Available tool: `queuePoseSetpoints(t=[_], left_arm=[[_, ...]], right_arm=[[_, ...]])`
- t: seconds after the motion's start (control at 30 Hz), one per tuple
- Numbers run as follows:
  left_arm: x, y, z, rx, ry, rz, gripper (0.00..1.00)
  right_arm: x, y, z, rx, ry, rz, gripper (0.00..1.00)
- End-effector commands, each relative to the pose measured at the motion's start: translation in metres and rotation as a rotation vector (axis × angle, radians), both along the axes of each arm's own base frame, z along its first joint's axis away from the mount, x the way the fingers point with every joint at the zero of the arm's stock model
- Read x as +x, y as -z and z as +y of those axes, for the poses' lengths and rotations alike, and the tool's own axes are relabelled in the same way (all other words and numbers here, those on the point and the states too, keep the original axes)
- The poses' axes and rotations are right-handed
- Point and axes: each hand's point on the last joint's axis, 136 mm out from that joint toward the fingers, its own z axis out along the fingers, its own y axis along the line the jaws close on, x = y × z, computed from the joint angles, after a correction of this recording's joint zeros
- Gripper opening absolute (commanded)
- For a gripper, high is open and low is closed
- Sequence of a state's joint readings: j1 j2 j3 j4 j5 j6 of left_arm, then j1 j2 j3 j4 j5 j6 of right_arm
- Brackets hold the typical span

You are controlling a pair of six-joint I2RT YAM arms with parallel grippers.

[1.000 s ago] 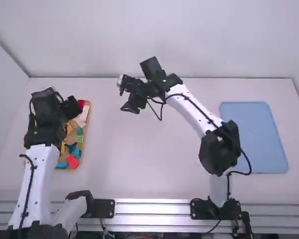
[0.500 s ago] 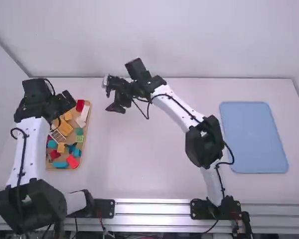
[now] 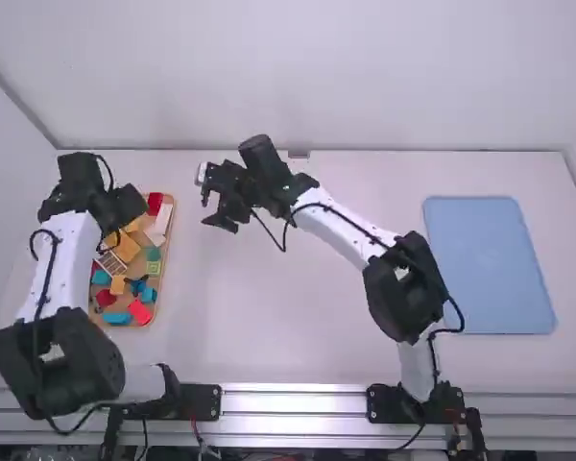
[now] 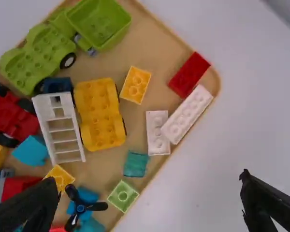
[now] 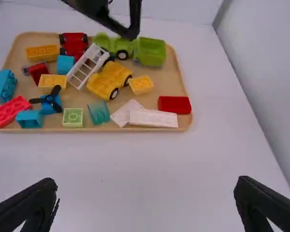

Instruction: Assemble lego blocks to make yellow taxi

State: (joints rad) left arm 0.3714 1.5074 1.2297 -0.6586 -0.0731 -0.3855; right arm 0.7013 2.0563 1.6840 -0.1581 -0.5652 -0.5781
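Along the left edge of the worktop [image 3: 298, 327], a tray [image 4: 152, 46] gathers the blocks [image 4: 186, 113], the yellow car [image 4: 100, 113] wheels-down among them. Left pincer [image 4: 148, 181] hangs spread, seemingly for picking; right pincer [image 5: 146, 180], also spread, hangs towards the far edge, perhaps giving room.

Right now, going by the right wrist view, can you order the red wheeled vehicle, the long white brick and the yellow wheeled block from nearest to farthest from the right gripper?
From the right gripper:
1. Long white brick, at the tray's near edge.
2. Yellow wheeled block, mid-tray.
3. Red wheeled vehicle, at the tray's far side.
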Motion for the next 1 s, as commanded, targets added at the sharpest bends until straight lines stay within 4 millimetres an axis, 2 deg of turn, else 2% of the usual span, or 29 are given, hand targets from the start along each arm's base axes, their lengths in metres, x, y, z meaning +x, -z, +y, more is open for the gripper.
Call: queuePoseSetpoints(t=[0.0, 0.17, 0.3, 0.33, 0.4, 0.53, 0.6, 0.67, 0.97], left_arm=[[0.009, 0.013, 0.011, 0.000, -0.018, 0.053, 0.99], [0.022, 0.048, 0.016, -0.045, -0.017, 0.171, 0.99], [0.029, 0.065, 0.026, -0.065, -0.032, 0.214, 1.00], [0.030, 0.068, 0.028, -0.069, -0.036, 0.223, 0.98], [0.032, 0.081, 0.034, -0.089, -0.051, 0.243, 0.88], [0.026, 0.094, 0.040, -0.127, -0.066, 0.264, 0.78], [0.022, 0.100, 0.047, -0.132, -0.088, 0.273, 0.78], [0.020, 0.103, 0.051, -0.136, -0.103, 0.276, 0.73], [0.015, 0.114, 0.054, -0.147, -0.107, 0.305, 0.73]], right_arm=[[0.001, -0.012, -0.006, 0.054, 0.024, 0.070, 0.98], [-0.002, -0.015, -0.004, 0.053, 0.024, 0.063, 0.98], [-0.005, -0.015, -0.001, 0.051, 0.015, 0.057, 0.98], [-0.004, -0.015, -0.002, 0.051, 0.017, 0.056, 0.98], [-0.005, -0.015, -0.001, 0.051, 0.015, 0.057, 0.98], [-0.004, -0.016, -0.002, 0.052, 0.015, 0.056, 0.98], [-0.003, -0.016, -0.003, 0.052, 0.019, 0.056, 0.98], [-0.003, -0.016, -0.003, 0.052, 0.018, 0.056, 0.98], [-0.004, -0.016, -0.002, 0.053, 0.016, 0.055, 0.98]])
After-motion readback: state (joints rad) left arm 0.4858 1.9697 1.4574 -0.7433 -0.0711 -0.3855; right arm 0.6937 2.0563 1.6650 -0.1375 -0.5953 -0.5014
